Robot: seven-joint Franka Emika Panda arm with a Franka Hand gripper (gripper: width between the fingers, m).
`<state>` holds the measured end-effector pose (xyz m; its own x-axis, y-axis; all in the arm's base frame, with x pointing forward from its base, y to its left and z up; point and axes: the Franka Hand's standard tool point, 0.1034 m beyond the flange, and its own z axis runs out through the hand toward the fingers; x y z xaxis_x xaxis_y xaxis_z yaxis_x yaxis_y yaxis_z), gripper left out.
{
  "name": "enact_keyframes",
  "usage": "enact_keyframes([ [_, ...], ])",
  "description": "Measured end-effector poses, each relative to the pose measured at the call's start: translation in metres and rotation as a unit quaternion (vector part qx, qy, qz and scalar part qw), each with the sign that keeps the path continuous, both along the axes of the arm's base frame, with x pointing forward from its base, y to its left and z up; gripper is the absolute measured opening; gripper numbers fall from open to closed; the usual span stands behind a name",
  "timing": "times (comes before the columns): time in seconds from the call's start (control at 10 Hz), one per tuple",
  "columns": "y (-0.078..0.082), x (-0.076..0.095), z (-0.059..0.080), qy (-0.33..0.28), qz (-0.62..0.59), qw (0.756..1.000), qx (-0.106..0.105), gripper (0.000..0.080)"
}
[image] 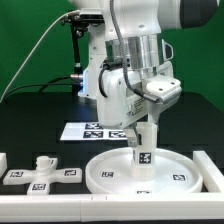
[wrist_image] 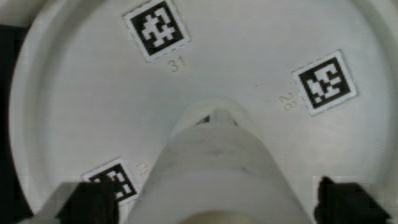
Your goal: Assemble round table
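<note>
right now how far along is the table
Done: leg stands upright at the centre of the disc; whether it is fully seated, can't tell. In hand: gripper closed around the leg's top, holding it. Left: foot lies loose beside the disc, not yet fitted.

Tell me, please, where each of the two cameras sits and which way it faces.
Exterior view: off the arm, raised, looking slightly down at the scene; it shows the arm and the gripper over the round disc.
Wrist view: on the wrist, looking down along the upright leg onto the disc; two fingertips flank the leg.
Shared: leg, disc, gripper.
</note>
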<state>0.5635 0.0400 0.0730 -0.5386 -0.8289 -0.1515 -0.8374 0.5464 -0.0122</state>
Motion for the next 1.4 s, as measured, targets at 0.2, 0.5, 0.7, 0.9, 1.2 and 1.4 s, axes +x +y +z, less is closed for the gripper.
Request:
enact_keyframes([
  [0.2, 0.003, 0.002, 0.018, -0.03, 0.035, 0.999, 0.0, 0.0636],
  [0.5, 0.005, 0.001, 0.033, -0.036, 0.075, 0.996, 0.008, 0.0649],
  [0.7, 0.005, 0.0, 0.032, -0.034, 0.078, 0.996, 0.008, 0.0649],
  [0.9, 0.006, 0.0, 0.031, -0.034, 0.08, 0.996, 0.008, 0.0649],
  [1.2, 0.006, 0.0, 0.031, -0.034, 0.082, 0.996, 0.007, 0.0649],
  [1.4, 0.006, 0.0, 0.031, -0.034, 0.084, 0.996, 0.007, 0.0649],
])
